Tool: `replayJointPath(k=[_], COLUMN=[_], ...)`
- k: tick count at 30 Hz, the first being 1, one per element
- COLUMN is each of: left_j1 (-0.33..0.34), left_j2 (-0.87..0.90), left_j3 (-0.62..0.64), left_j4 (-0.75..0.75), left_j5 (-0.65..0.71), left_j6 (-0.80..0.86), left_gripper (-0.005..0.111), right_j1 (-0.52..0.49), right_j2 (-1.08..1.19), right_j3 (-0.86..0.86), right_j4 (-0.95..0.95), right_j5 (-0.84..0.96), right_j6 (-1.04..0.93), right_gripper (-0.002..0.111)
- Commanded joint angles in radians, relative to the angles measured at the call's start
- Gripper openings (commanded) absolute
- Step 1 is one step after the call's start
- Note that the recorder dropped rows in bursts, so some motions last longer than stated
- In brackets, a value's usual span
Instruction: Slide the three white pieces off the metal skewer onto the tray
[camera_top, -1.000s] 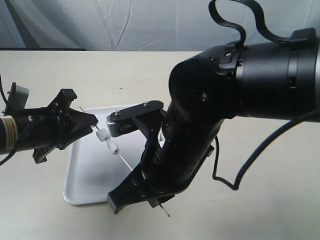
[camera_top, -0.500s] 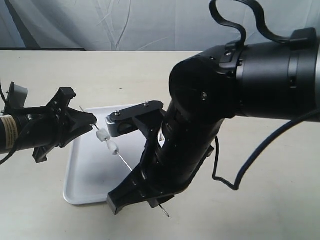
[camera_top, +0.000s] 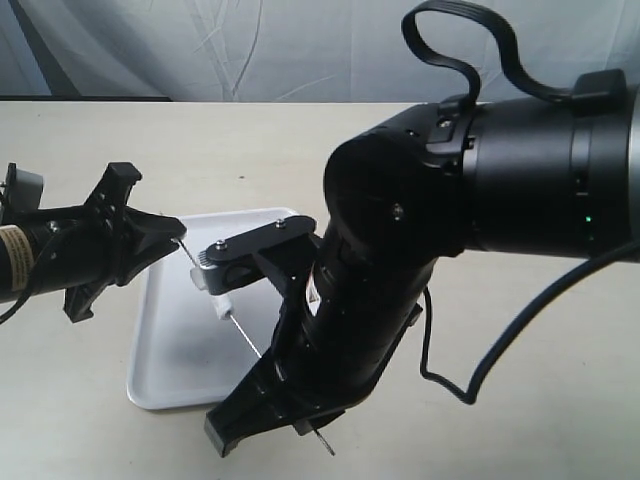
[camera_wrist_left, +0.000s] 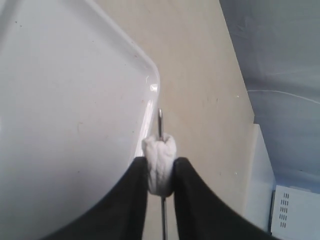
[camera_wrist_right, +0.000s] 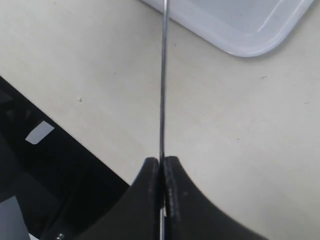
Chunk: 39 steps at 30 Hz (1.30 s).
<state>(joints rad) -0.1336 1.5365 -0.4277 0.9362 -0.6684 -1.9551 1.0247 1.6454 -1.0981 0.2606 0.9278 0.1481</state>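
Over the tray's (camera_wrist_left: 75, 100) rim, close to one rounded corner, your left gripper (camera_wrist_left: 160, 170) has its two black fingers (camera_wrist_left: 135, 200) pressed against either side of a white piece (camera_wrist_left: 159, 162). It's clamped on it, no gap showing. The metal skewer (camera_wrist_left: 160, 120) runs right through that lump, and its pointed tip pokes out just past it, beyond the fingertips.

Further down the rod, over the tray's middle, a second white piece (camera_top: 223, 303) sits threaded on the wire, just beneath the grey bracket (camera_top: 228, 258) on your right arm. Whether another piece hides behind that bracket, you can't tell from this angle.

At the other end, off the tray's edge and above the cream table (camera_top: 560, 420), your right gripper (camera_wrist_right: 162, 165) is pinched tight together on the skewer, with the wire passing straight between its pads. The skewer slants from the left gripper, across the tray, down to the right gripper.
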Motion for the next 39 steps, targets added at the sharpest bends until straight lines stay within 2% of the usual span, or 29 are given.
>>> replayJointPath(k=[1, 9, 20, 39], left_j1=[0.033, 0.082, 0.083, 0.083], left_j2=[0.004, 0.004, 0.004, 0.004], left_j3=[-0.002, -0.002, -0.024, -0.051], left_j4=[-0.005, 0.024, 0.017, 0.02], left_j5=[-0.003, -0.006, -0.003, 0.097], left_j6=[0.004, 0.006, 0.006, 0.011], left_gripper=[0.016, 0.015, 0.015, 0.015], right_j1=[0.006, 0.006, 0.006, 0.006], right_j2=[-0.012, -0.012, -0.012, -0.012], right_j3=[-0.004, -0.004, -0.004, -0.004], right_j4=[-0.005, -0.007, -0.007, -0.007], right_j5=[0.018, 0.022, 0.032, 0.034], right_j6=[-0.018, -0.016, -0.014, -0.014], right_gripper=[-0.001, -0.001, -0.001, -0.001])
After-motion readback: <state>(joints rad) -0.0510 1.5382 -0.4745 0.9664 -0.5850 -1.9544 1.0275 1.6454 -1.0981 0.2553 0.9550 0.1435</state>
